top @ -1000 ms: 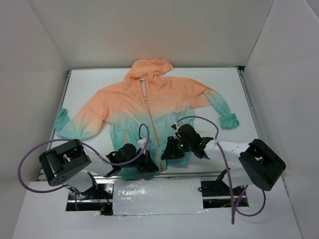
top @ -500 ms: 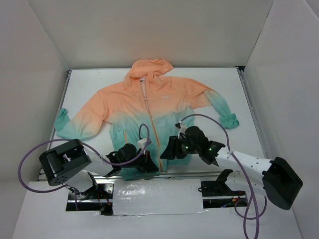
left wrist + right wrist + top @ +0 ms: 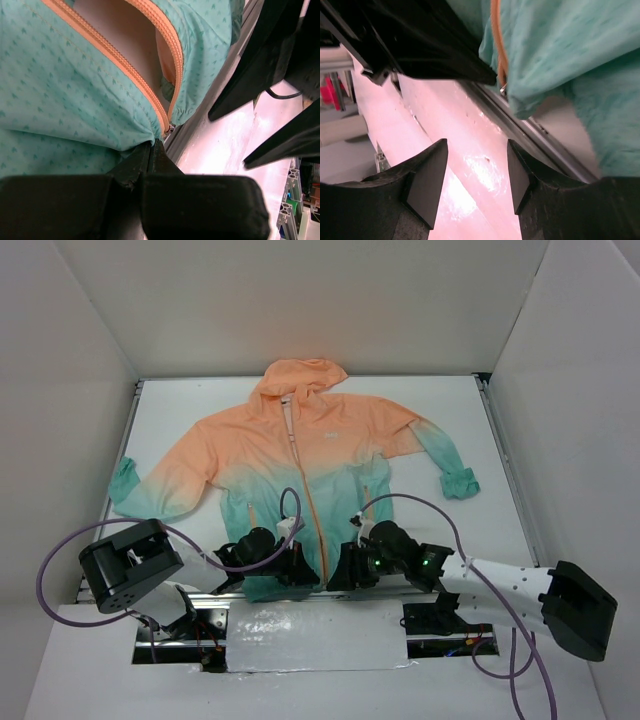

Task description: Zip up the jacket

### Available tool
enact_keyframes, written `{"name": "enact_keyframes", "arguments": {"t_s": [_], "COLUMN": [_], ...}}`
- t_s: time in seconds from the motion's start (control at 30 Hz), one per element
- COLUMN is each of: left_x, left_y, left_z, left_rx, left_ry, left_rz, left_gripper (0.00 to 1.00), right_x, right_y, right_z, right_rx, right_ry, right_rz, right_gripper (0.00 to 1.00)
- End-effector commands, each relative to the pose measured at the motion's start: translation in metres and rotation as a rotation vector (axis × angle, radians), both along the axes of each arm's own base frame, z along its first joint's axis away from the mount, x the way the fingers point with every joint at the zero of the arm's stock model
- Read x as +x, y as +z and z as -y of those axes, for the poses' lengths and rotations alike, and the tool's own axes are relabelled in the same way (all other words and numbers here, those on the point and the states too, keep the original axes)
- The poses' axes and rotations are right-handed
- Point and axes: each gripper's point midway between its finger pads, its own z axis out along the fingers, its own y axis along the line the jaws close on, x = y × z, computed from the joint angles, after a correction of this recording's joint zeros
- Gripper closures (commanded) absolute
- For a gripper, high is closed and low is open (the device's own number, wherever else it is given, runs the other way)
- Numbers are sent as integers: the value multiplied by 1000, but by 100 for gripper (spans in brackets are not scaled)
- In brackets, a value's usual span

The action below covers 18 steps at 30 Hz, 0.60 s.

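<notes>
Right gripper (image 3: 347, 568) moved beside orange zipper foot (image 3: 503, 90) of thin peach-teal jacket (image 3: 300, 455), widened, empty; left gripper (image 3: 151, 148) pinches hem; zipping probably unstarted.

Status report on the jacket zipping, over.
Left gripper shut on jacket hem beside the zipper. Right gripper open, empty, at the hem edge. Zipper halves meet at the bottom. No obstruction seen.

The right gripper (image 3: 345, 570) has slid off the teal front panel of the jacket (image 3: 300, 450) toward the near edge of the tabletop (image 3: 450, 400). It now sits at the hem, just right of the lower end of the zipper (image 3: 318, 525). Its jaws have spread wider, with nothing between them. The right arm (image 3: 500, 585) has swung out toward the near right corner.
</notes>
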Motion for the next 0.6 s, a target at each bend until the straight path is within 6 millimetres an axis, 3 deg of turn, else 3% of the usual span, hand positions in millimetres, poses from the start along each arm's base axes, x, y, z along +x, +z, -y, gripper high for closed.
{"name": "enact_keyframes", "arguments": {"t_s": [0.0,0.27,0.57], "left_x": [5,3,1], "left_y": [17,20,26], "left_z": [14,16,20], "left_rx": [-66,-82,-113], "left_ry": [-17,-32,-46], "left_rz": [22,20,15], "left_gripper": [100,100,100], "right_x": [-11,-13,8], "right_y": [2,-15,-21], "right_z": [-12,-18,-12], "right_rx": [27,2,-27], "right_ry": [10,-86,-248], "right_rz": [-14,-50,-22], "right_gripper": [42,57,54]}}
